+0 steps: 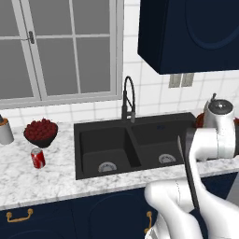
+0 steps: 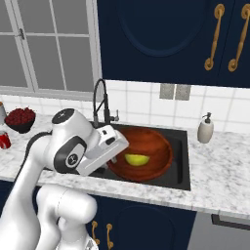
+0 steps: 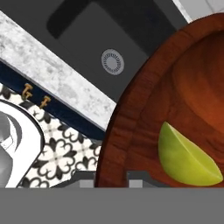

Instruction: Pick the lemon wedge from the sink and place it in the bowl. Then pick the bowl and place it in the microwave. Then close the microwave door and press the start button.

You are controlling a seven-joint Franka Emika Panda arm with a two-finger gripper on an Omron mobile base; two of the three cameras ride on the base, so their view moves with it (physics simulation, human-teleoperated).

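Note:
My gripper [image 2: 116, 155] is shut on the left rim of the reddish-brown bowl [image 2: 142, 153], holding it tilted above the black sink [image 2: 181, 157]. The yellow lemon wedge [image 2: 136, 159] lies inside the bowl. In the hand view the bowl [image 3: 144, 122] rises between my fingertips [image 3: 85, 176], with the lemon wedge [image 3: 186, 159] low on its inner wall and the sink [image 3: 87, 39] beneath. From the left base view my arm covers most of the bowl [image 1: 200, 119], beside the sink [image 1: 116, 140]. The microwave and its door are out of view.
A black faucet [image 1: 128, 100] arches behind the sink. A dark bowl of red fruit [image 1: 41, 131], a red can [image 1: 38, 158] and a grey canister [image 1: 4, 131] stand on the left counter. A soap dispenser [image 2: 205, 128] stands at the right. Navy cabinets [image 1: 191, 32] hang overhead.

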